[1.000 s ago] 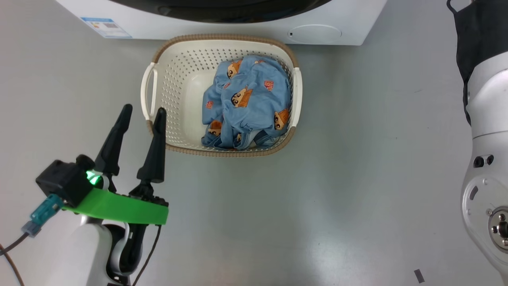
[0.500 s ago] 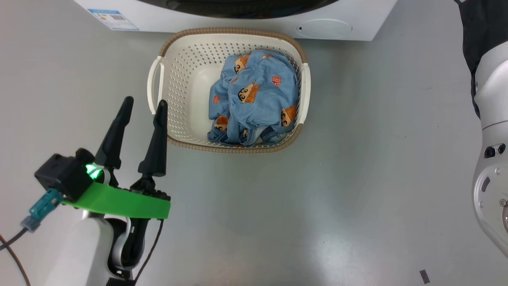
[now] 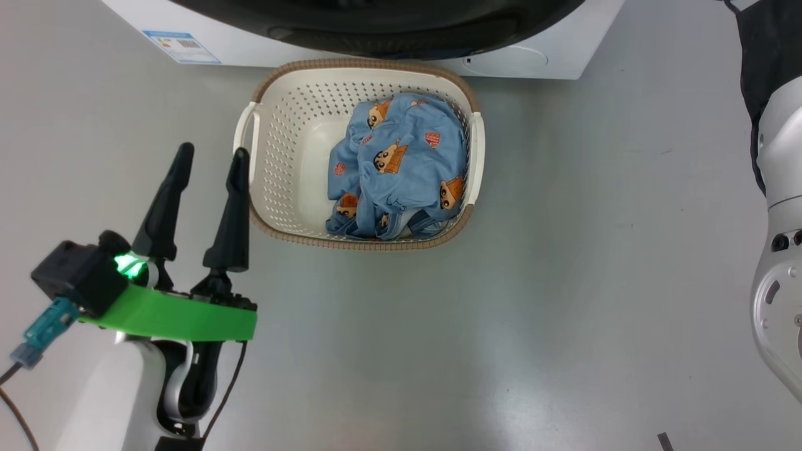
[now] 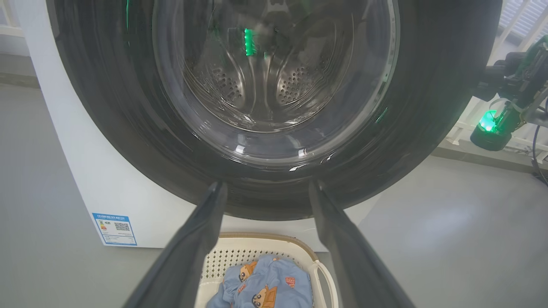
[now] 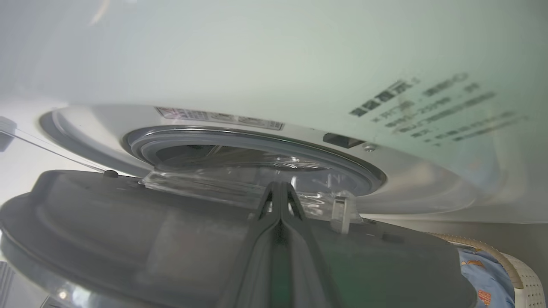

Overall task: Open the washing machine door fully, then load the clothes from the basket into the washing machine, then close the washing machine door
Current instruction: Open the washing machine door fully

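The washing machine (image 3: 564, 50) stands at the top of the head view, its door (image 3: 376, 31) ajar with the black rim hanging over the basket (image 3: 363, 66). The clothes (image 3: 401, 163) lie heaped in the basket's right half. My left gripper (image 3: 212, 153) is open and holds nothing, just left of the basket's left handle. In the left wrist view the gripper (image 4: 265, 186) faces the door's glass window (image 4: 274, 85). My right gripper (image 5: 278, 186) is shut, its tips resting against the door's inner side (image 5: 128, 226), below the grey gasket (image 5: 257, 137).
A blue label (image 3: 182, 47) and a round filter cap (image 3: 507, 57) mark the washer's lower front. My right arm's pale forearm (image 3: 780, 188) runs down the right edge. Its wrist with a green light (image 4: 501, 115) sits beside the door's right rim. Grey floor surrounds the basket.
The door's black rim has swung out from the washer and now overhangs the basket's far edge. The head camera shifted a little; my left gripper sits slightly higher and further left in the picture.
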Tool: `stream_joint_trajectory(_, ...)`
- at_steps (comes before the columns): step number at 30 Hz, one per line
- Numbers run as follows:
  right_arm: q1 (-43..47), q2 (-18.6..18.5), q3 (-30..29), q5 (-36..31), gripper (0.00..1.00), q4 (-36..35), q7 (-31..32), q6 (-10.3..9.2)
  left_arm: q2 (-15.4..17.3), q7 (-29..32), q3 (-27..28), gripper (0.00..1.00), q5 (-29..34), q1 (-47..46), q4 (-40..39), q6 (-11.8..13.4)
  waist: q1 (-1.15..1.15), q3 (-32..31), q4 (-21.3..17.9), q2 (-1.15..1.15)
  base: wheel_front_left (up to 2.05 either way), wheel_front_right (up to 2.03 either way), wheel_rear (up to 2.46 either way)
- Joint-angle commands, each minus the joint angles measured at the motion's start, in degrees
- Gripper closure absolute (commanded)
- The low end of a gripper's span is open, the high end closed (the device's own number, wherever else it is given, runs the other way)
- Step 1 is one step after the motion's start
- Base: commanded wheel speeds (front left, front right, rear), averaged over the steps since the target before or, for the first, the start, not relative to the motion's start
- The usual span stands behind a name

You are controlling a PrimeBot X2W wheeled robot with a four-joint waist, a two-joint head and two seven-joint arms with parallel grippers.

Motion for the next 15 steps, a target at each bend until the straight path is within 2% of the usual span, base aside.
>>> stream_joint_trajectory(1, -0.16, 3.25, 0.21, 0.71, 1.0, -2.23, 1.98, 0.21, 2.08, -0.36, 2.48, 0.0, 0.31, 0.28, -1.81, -0.15, 0.0, -0.11, 0.12, 0.0, 0.0, 0.0, 0.0)
stream_joint_trajectory(15, 3.43, 3.25, 0.35, 1.52, 1.0, -1.95, 13.64, 0.21, 2.23, -0.36, 3.32, 0.0, 0.65, 1.59, -2.29, -0.15, 0.0, -1.79, -0.42, 0.0, 0.0, 0.0, 0.0)
